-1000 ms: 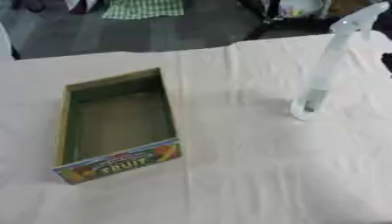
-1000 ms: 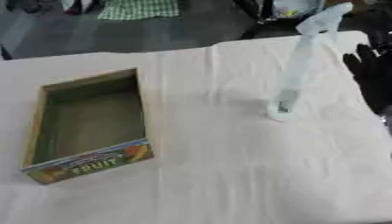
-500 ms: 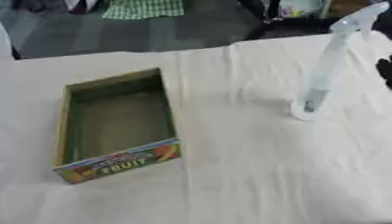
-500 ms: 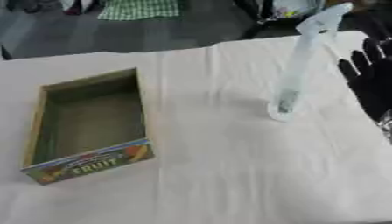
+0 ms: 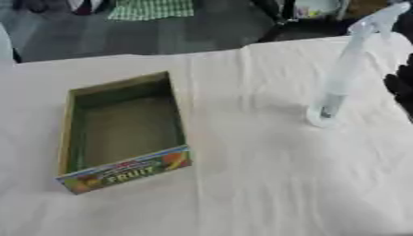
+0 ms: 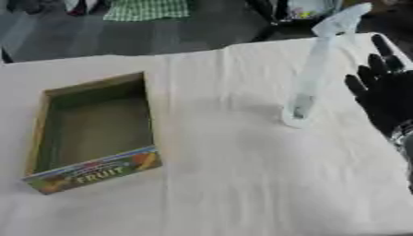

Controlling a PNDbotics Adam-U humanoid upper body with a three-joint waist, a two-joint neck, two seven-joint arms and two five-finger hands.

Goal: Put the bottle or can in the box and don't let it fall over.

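Note:
A tall, clear spray bottle (image 6: pixel 313 73) with a white trigger head stands upright on the white tablecloth at the right. An open cardboard box (image 6: pixel 89 132) with "FRUIT" on its near side lies at the left, with nothing inside. My right hand (image 6: pixel 386 94) is black and comes in from the right edge, fingers straight and spread, a short way to the right of the bottle and not touching it. In the left eye view only its fingertips (image 5: pixel 401 87) show. My left hand is out of sight.
The white cloth (image 6: pixel 218 184) covers the table, with its far edge at the top of the view. Beyond that edge lie a dark floor, a green checked cloth (image 6: pixel 145 8) and other dark things.
My right hand has come in from the right edge toward the bottle, with more of the palm and fingers showing. The bottle and the box have stayed put.

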